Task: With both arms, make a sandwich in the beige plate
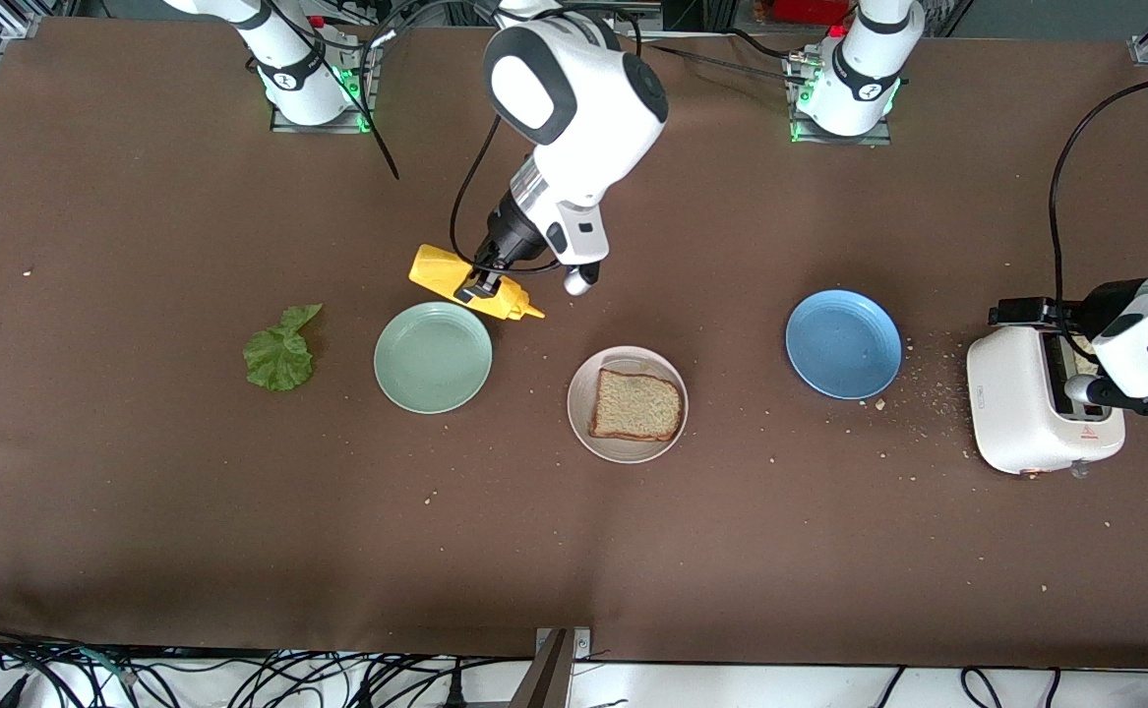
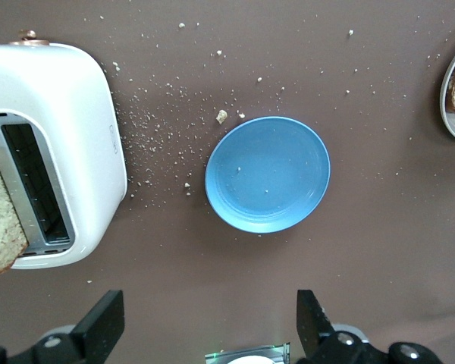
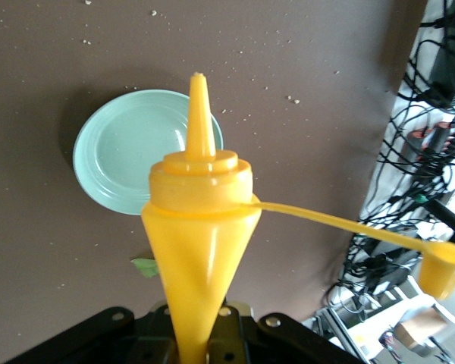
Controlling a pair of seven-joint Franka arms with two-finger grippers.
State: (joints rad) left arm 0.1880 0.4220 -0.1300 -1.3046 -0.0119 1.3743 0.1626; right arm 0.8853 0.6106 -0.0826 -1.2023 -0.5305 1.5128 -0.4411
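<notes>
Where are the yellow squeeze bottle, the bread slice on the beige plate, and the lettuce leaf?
yellow squeeze bottle (image 1: 446, 274): front view, on its body, held by the right gripper.
bread slice (image 1: 636, 405): front view, middle of its top face.
lettuce leaf (image 1: 279, 356): front view, centre of the leaf.

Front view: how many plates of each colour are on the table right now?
Mint green plate: 1
Beige plate, holding a bread slice: 1
Blue plate: 1
Total: 3
</notes>
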